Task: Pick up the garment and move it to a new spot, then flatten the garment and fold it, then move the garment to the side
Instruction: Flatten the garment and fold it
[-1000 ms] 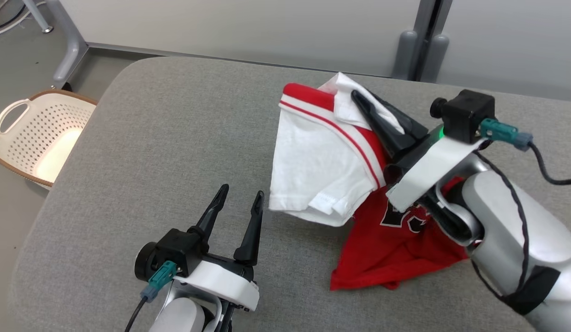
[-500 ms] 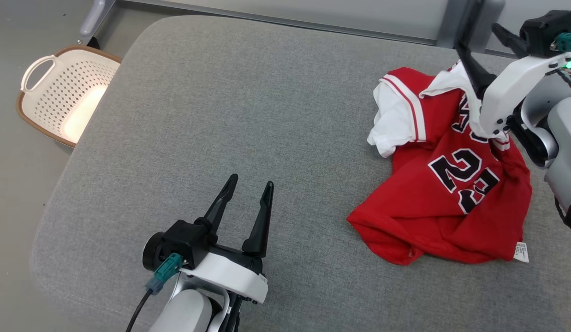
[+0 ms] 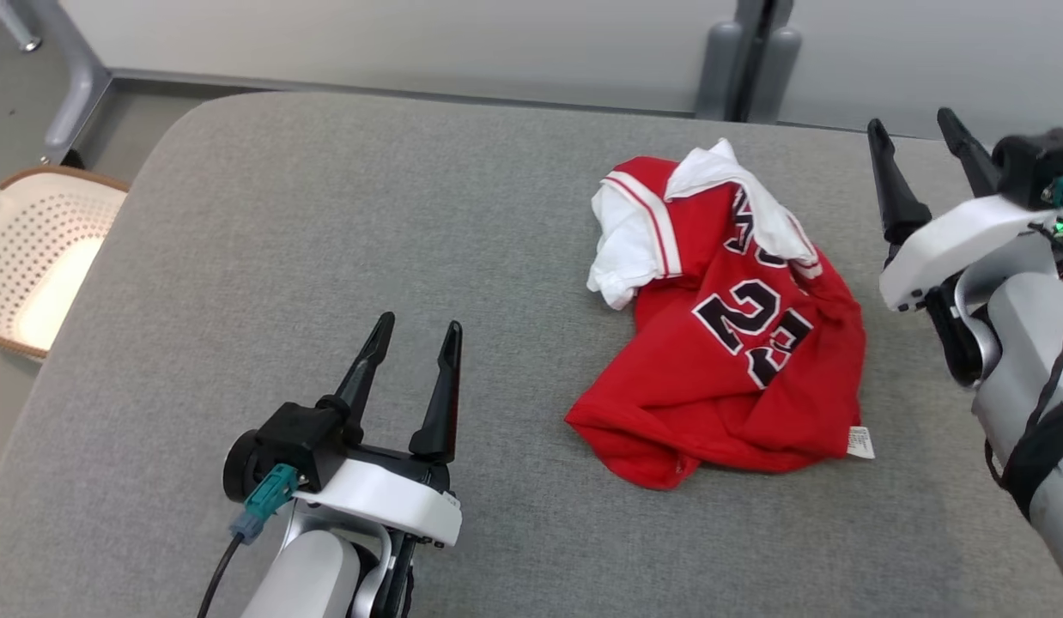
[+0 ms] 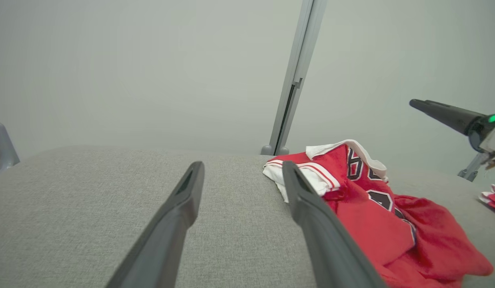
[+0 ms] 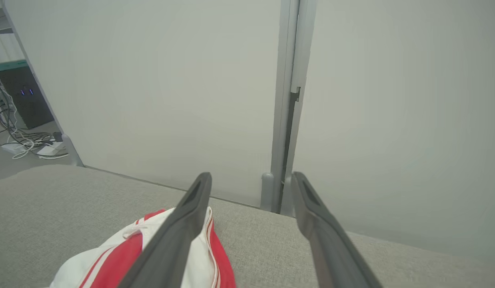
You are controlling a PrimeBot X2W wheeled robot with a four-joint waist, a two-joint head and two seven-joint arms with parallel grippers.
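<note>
The garment (image 3: 738,343) is a red jersey with white sleeves and black numbers, lying crumpled on the right half of the grey table (image 3: 325,215). It also appears in the left wrist view as the garment (image 4: 371,208), and a white-and-red part of the garment (image 5: 123,256) is seen in the right wrist view. My right gripper (image 3: 916,129) hangs open just right of the garment, holding nothing. My left gripper (image 3: 418,324) is open near the table's front, well left of the garment.
A white perforated basket (image 3: 33,266) with a brown rim stands on the floor off the table's left edge. A grey wall with a vertical post (image 3: 742,51) runs behind the table. Bare grey surface spans the table's left and middle.
My right gripper has let go of the garment and opened. The garment has dropped from hanging to lying on the table, and the right gripper now stands clear to its right. The head camera shifted.
</note>
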